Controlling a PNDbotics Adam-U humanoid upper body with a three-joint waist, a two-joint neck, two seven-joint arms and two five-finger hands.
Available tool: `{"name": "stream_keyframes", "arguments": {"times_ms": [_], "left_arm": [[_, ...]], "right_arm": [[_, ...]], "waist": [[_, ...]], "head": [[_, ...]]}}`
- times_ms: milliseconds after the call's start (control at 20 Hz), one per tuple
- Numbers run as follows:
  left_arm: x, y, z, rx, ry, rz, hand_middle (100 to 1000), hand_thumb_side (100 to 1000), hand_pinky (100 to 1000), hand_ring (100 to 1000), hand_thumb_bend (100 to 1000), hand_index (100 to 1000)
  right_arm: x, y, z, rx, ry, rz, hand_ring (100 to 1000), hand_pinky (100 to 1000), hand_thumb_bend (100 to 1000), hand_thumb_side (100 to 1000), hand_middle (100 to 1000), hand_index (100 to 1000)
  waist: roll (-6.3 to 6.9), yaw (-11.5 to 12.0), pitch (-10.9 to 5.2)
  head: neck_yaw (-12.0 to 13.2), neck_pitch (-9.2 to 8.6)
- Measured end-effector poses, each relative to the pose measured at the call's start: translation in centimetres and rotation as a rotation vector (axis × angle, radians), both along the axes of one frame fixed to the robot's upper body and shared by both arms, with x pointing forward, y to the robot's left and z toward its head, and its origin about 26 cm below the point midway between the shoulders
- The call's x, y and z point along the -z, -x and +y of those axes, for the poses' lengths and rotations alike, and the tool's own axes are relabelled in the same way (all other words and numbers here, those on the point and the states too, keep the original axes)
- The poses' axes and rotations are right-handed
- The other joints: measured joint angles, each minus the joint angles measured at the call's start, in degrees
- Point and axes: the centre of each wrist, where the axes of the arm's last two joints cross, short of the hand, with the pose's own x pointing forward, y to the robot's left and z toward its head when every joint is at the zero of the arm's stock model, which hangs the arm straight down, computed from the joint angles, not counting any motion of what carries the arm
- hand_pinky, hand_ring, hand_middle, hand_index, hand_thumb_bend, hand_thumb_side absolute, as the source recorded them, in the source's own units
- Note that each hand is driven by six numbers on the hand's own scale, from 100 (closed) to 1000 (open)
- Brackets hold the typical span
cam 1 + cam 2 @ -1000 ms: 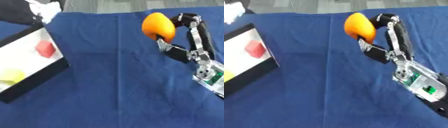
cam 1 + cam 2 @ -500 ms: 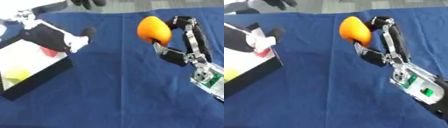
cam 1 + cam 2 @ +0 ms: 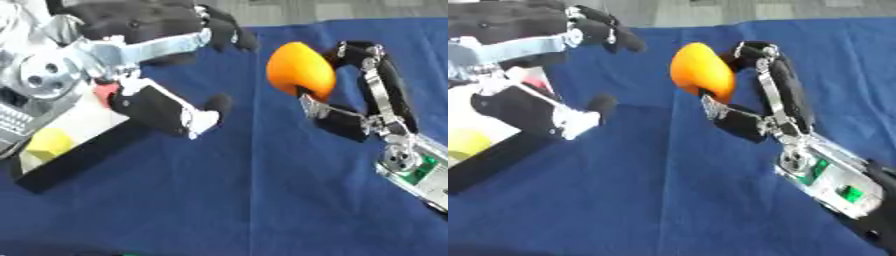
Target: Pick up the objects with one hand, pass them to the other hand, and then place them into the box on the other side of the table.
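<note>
In the left eye view, the right robot hand (image 3: pixel 350 100) holds an orange fruit (image 3: pixel 300 74) up above the blue-covered counter (image 3: pixel 245 200), its fingers and thumb curled round the fruit's right and lower sides. The left robot hand (image 3: pixel 149 65) reaches in from the upper left with fingers spread apart and holding nothing; its thumb tip sits near the fruit but apart from it. Behind and below that hand lies the box (image 3: pixel 74 160), white inside with a dark rim, holding a yellow object (image 3: pixel 48 144) and a red object (image 3: pixel 107 92) partly hidden by the hand.

In the right eye view, the gap between the open left hand and the fruit shows more plainly, and the fruit bulges well out of the right hand toward the left.

The hand-over looks about to begin. The risk is in its timing: if the right hand lets go before the left hand's fingers wrap the fruit, the round fruit could drop to the counter and roll. A left hand arriving off-centre could also knock it out of the grasp.
</note>
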Motion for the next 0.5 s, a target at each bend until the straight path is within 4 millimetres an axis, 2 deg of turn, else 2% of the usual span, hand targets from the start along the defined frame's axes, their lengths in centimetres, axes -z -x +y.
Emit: {"name": "stream_keyframes", "arguments": {"times_ms": [250, 500], "left_arm": [[0.2, 0.2, -0.6, -0.014, 0.004, -0.1, 843, 282, 854, 839, 180, 955], [0.4, 0.4, -0.9, -0.044, 0.051, -0.196, 828, 269, 844, 827, 159, 937]], "right_arm": [[0.0, 0.0, 0.8, -0.038, -0.006, 0.004, 502, 558, 183, 100, 411, 563], [0.4, 0.2, 1.4, -0.058, 0.006, 0.012, 502, 559, 184, 100, 411, 563]], "waist": [[0.0, -0.3, 0.0], [0.07, -0.4, 0.0]], "head": [[0.2, 0.0], [0.3, 0.0]]}}
